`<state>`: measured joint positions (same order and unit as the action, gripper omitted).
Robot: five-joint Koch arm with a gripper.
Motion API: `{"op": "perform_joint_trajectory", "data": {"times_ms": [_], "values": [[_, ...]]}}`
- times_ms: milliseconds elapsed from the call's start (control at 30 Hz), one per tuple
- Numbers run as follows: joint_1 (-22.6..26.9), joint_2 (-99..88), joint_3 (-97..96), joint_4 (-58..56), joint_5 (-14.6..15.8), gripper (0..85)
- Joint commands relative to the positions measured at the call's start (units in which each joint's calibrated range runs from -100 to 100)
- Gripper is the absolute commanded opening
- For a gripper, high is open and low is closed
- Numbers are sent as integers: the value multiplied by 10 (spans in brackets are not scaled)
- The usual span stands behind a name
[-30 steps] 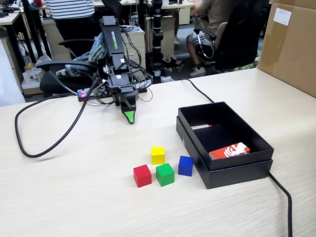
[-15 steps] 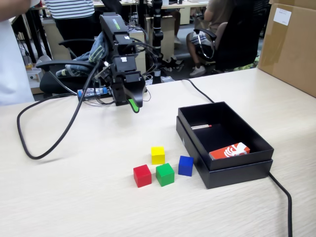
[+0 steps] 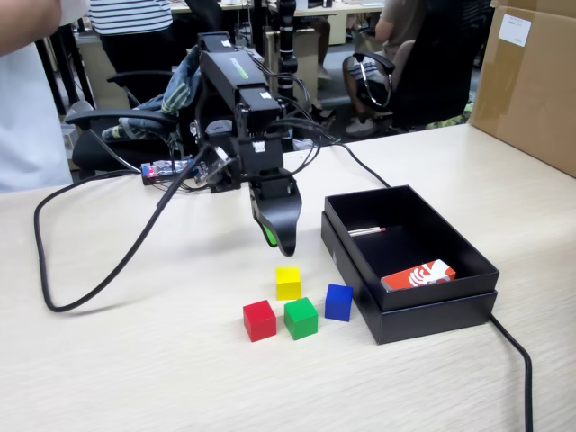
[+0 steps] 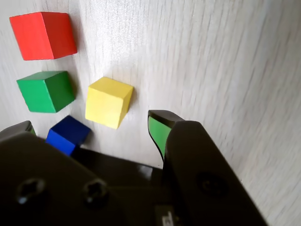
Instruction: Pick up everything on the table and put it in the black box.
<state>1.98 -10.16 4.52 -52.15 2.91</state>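
Four small cubes sit close together on the table point(image 3: 135, 360): yellow point(image 3: 288, 282), red point(image 3: 259, 320), green point(image 3: 301, 317) and blue point(image 3: 338, 301). The wrist view shows them too: red point(image 4: 42, 35), green point(image 4: 45, 91), yellow point(image 4: 109, 101), blue point(image 4: 68, 134). My gripper point(image 3: 277, 241) hangs just above and behind the yellow cube, pointing down. It is open and holds nothing; its green-padded fingertips point(image 4: 159, 129) stand wide apart in the wrist view. The black box point(image 3: 423, 317) stands right of the cubes.
Inside the box lie an orange-and-white packet point(image 3: 418, 274) and a thin silver stick point(image 3: 366, 231). A brown carton point(image 3: 526, 81) stands at the back right. Black cables loop over the table at the left point(image 3: 90, 261) and trail past the box point(image 3: 520, 360).
The arm has swung forward and to the right, bringing the gripper from the back of the table to just above the yellow cube. The cubes and box have not moved.
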Motion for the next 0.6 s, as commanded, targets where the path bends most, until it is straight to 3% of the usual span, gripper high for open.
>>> {"op": "perform_joint_trajectory", "data": {"times_ms": [0, 400, 567], "values": [[0, 32, 62, -21, -4, 469], [-2, 169, 139, -42, -2, 447], [-2, 201, 161, -58, 5, 386]]}}
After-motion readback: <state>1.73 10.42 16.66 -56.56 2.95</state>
